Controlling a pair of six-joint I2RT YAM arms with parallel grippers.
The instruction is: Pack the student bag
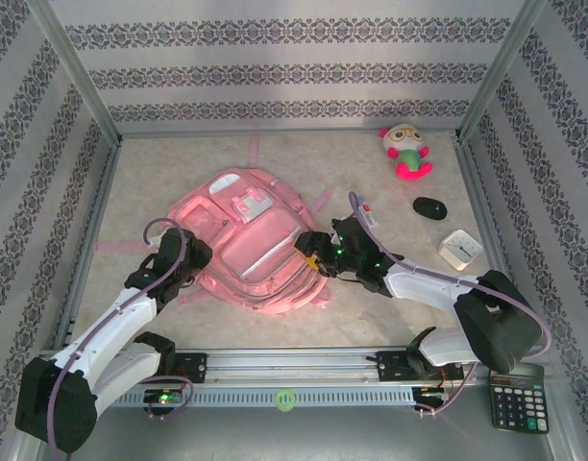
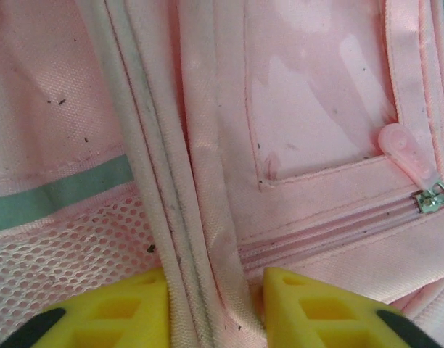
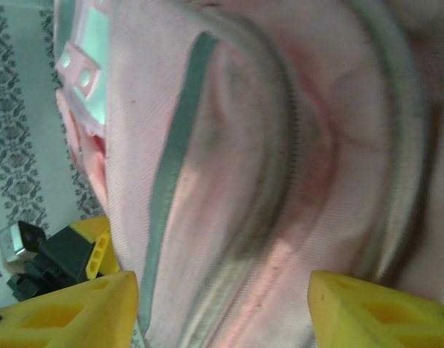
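The student bag (image 1: 251, 240) lies flat in the middle of the bench (image 1: 371, 317), a pale marbled top with strips of pink tape, closed in by walls (image 1: 275, 72) papered in grey patterned bands. We see pink fabric with lighter front pockets, white piped trim, a mesh side panel (image 2: 62, 246), a teal stripe and a metal zip puller (image 2: 432, 197). The left gripper (image 2: 215, 322) is at the bag's left side; its yellow fingers (image 2: 113, 315) flank a piped seam and touch it, though we cannot tell whether they pinch. The right gripper (image 3: 222, 319) is at the bag's right edge, its fingers (image 3: 374, 312) wide apart around a bulge of fabric. Beyond it we count one plush toy (image 1: 405, 151), one black mouse (image 1: 429, 207), one white clock (image 1: 460, 248) and one calculator (image 1: 518, 403).
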